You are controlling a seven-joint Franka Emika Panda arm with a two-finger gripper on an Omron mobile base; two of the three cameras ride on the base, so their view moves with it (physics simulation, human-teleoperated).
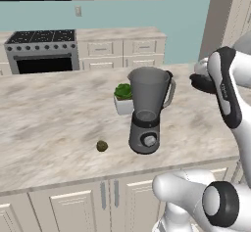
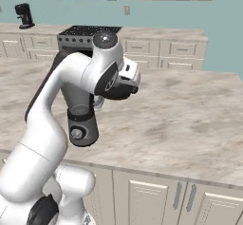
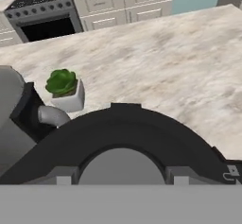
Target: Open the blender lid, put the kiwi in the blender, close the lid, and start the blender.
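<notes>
blender (image 1: 147, 111): upright on marble counter (image 1: 54, 113), near front edge; smoky jar w/ side handle facing right in left base view; jar rim bare, no lid on it; dark base w/ silver dial (image 1: 149, 140) facing front; in right base view mostly hidden behind arm, base + dial (image 2: 76, 133) visible; in hand view jar handle at left edge (image 3: 49, 115)

blender lid (image 3: 123, 142): black disc, held off the jar, up in the air to the right of blender in left base view (image 1: 202, 82); fills lower hand view, grey knob at its centre low in frame; in right base view seen as dark disc under the hand (image 2: 118, 92)

gripper (image 1: 205, 74): closed around blender lid, jaws partway apart w/ the lid between; hovers above counter, right of jar, about jar-rim height; fingertips themselves hidden by lid in hand view

kiwi (image 1: 102, 146): on counter, left of blender base, near but apart; nearer front edge than plant; untouched

plant (image 1: 123, 98): green leaves in white pot, just behind-left of jar; upright; also in hand view (image 3: 65, 90), beside jar handle

stove (image 1: 43, 50): far side of kitchen, behind counter; dark oven door

coffee machine (image 2: 23, 15): back counter, far left in right base view
</notes>
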